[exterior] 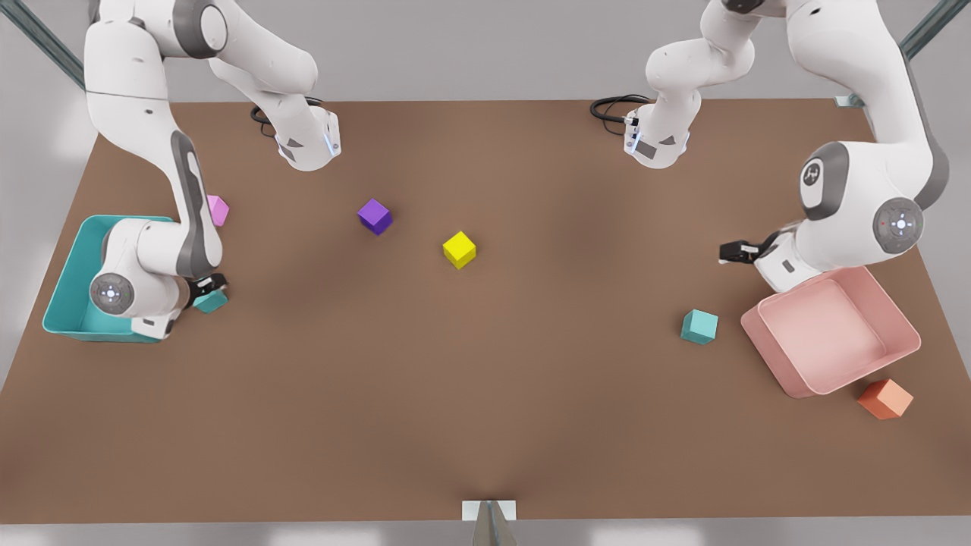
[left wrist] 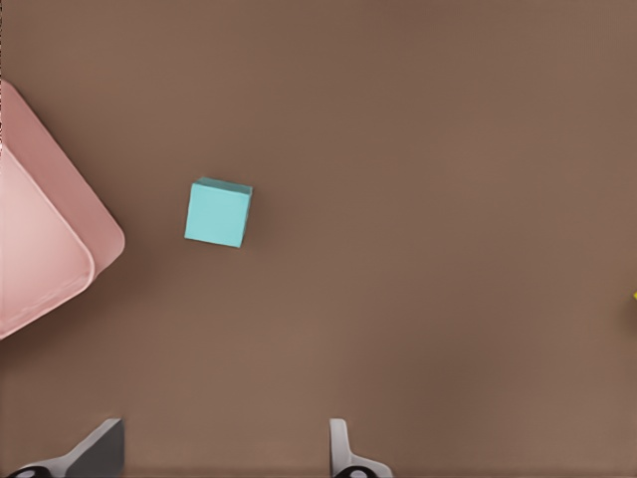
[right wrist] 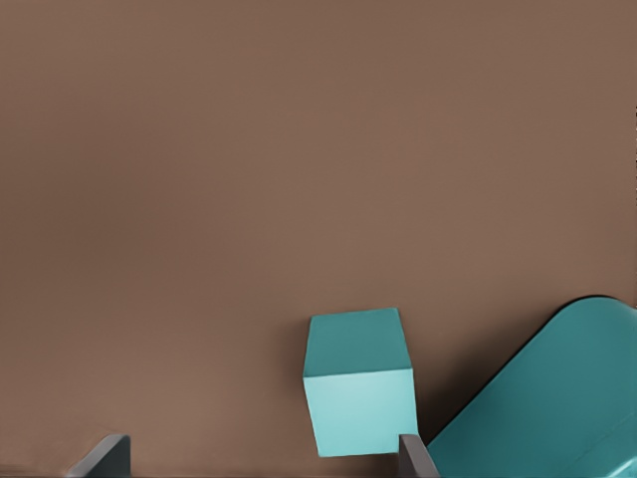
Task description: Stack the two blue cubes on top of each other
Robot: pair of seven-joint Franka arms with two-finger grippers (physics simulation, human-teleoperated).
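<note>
One blue cube (exterior: 210,301) is seen near the table's (exterior: 485,425) left edge in the front view, just beside the teal bin (exterior: 64,292), with the right gripper (exterior: 208,287) over it, fingers (right wrist: 107,456) spread apart. The other blue cube (exterior: 699,326) lies near the right edge, beside the pink bin (exterior: 834,334). The left gripper (exterior: 732,252) is held above the table near that bin, its fingers (left wrist: 343,453) apart and empty.
</note>
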